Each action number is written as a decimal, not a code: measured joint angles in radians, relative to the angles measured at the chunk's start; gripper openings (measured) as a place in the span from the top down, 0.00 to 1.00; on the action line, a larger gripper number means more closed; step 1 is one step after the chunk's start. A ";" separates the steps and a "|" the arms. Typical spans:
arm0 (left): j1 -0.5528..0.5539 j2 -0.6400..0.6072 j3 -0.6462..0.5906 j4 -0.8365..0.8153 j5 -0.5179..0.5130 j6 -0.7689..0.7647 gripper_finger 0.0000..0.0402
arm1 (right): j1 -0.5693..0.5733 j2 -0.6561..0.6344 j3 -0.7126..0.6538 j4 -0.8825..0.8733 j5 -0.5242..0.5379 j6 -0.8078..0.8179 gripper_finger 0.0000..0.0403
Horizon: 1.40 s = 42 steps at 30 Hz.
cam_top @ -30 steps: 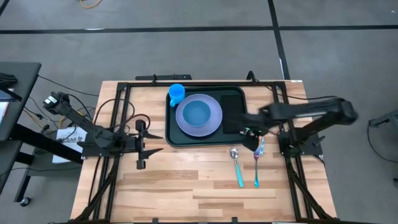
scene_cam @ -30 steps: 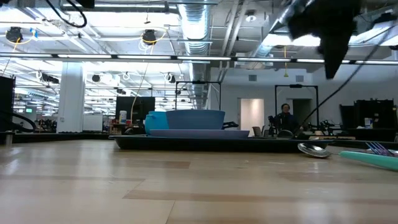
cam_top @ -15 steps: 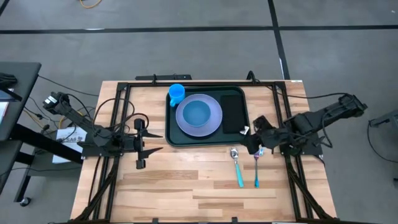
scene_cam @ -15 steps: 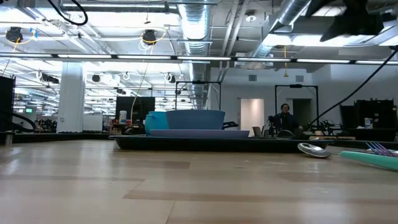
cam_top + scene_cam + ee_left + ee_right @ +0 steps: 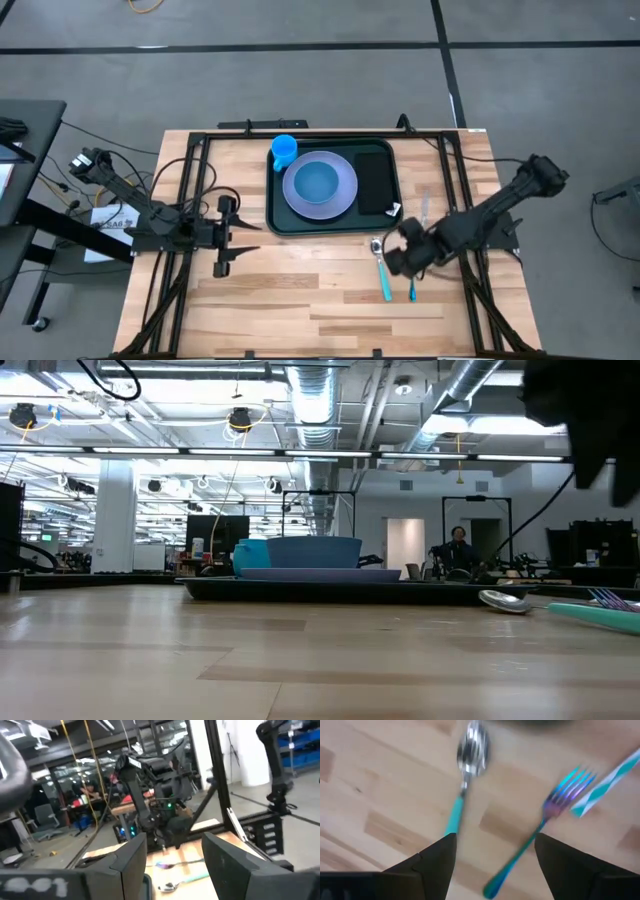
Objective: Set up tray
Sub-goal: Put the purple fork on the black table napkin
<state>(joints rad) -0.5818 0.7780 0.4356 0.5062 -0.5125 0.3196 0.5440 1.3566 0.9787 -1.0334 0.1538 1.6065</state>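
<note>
A big open lab or workshop: bare ceiling ducts (image 5: 318, 405), strip lights (image 5: 200, 452), black metal frames (image 5: 478, 530), a person (image 5: 458, 546) at far workbenches, grey concrete floor (image 5: 300, 70) around the wooden table (image 5: 300, 300).

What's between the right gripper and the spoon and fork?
Nothing visible. The right gripper hangs open right over the spoon and fork, which lie on bare wood just outside the tray. A striped straw lies beside the fork's tines, not across either handle.
</note>
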 joint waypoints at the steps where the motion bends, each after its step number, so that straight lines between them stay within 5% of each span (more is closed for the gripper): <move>1: 0.000 0.000 0.011 -0.025 0.003 -0.009 0.55 | 0.018 0.022 0.000 0.012 -0.014 0.026 0.35; 4: 0.001 0.000 0.048 -0.116 0.017 -0.046 0.55 | 0.066 0.085 0.000 0.028 -0.063 0.110 0.35; 11: 0.000 -0.028 0.060 -0.168 0.222 -0.032 0.55 | 0.167 0.128 0.000 0.020 -0.099 0.348 0.35; 17: 0.001 -0.149 0.046 -0.291 0.244 -0.091 0.55 | 0.216 0.098 0.001 0.013 -0.094 0.431 0.35; 30: 0.123 -0.571 -0.080 -0.511 0.304 -0.177 0.55 | 0.172 0.122 0.001 -0.019 -0.064 0.413 0.35; 42: 0.163 -0.615 -0.084 -0.596 0.434 -0.211 0.55 | 0.126 0.136 -0.071 -0.020 -0.077 0.392 0.35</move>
<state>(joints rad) -0.4187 0.1635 0.3515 -0.0894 -0.0780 0.1089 0.6697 1.4921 0.9076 -1.0532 0.0763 1.9989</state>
